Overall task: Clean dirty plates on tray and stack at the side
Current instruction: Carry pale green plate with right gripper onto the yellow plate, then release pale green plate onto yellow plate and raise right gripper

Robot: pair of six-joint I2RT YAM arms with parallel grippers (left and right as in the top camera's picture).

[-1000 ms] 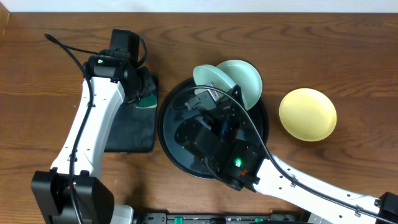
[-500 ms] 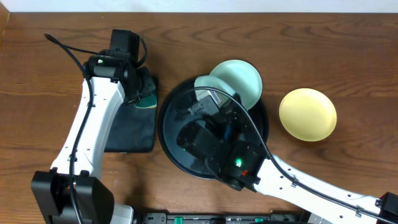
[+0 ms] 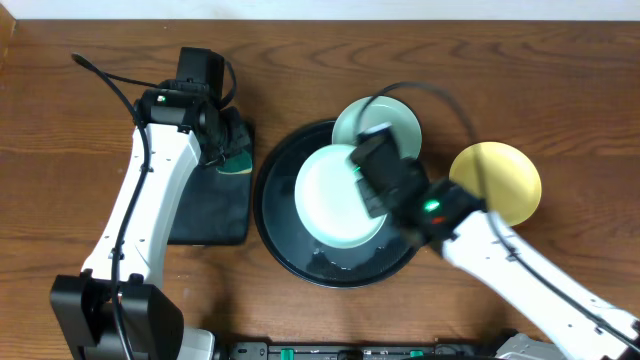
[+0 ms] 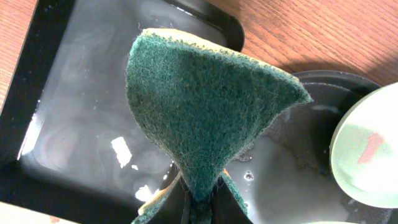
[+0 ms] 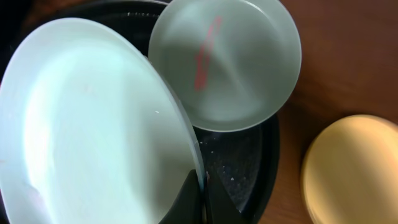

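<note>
Roughly level — mint plate [image 3: 335,195] pinched by right hand [image 5: 200,186] over tray [image 3: 272,210].

Bright even light, soft shadows, glare on the wet rectangular tray [image 4: 74,106], smeared plate [image 5: 230,68] blurred in right wrist view

I am looking down on a green scouring sponge [image 4: 205,106] with a yellow backing, which is hanging folded into a cone over one corner of a small rectangular black tray [image 4: 25,168]. A thin film of water is glinting inside that tray.
</note>
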